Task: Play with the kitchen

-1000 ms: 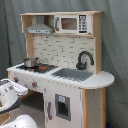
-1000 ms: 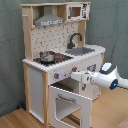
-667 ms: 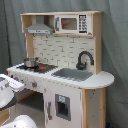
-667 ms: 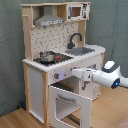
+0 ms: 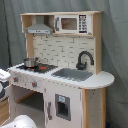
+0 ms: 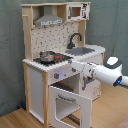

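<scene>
1. Your arm has pulled back over the last second. In the first exterior view it filled more of the left edge a moment ago; now only a white sliver sits at the middle left edge and a rounded white part at the bottom left corner.

2. In the second exterior view the arm reaches in from the right edge toward the centre of the frame, slightly higher than a second ago, and its tip lies just beside the front edge of the kitchen counter, under the stove.

3. The oven door hangs open in the lower centre of the second exterior view, tilted outward, just as it did a second ago. Judging from that, the door step looks done, and you are likely moving on to the knobs or the stove top.

4. The gripper is in the air in front of the white front panel below the counter. You cannot tell how far apart its fingers are, but it grips nothing there.

5. The kitchen fills the centre of both exterior views. A small pot rests on the stove at the middle left of the first exterior view, the sink and black faucet are to its right, and the grey range hood is at the upper left.
</scene>
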Controlling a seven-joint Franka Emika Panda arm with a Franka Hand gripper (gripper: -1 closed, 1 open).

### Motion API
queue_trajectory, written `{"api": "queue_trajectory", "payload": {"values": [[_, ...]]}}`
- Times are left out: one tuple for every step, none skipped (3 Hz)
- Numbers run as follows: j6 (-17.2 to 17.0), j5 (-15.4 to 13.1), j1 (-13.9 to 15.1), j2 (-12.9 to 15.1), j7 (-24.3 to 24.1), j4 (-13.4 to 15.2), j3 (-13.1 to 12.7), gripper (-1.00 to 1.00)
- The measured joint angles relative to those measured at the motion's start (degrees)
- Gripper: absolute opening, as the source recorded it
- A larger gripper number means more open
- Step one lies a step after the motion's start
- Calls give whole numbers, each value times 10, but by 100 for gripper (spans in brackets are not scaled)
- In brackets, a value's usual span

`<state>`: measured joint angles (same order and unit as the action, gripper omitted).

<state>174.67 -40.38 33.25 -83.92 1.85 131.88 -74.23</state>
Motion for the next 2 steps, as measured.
{"api": "queue_trajectory", "payload": {"values": [[-31,22,0,0,0,-49,1,100],[-60,44,1,0,-1,-97,2,100]]}}
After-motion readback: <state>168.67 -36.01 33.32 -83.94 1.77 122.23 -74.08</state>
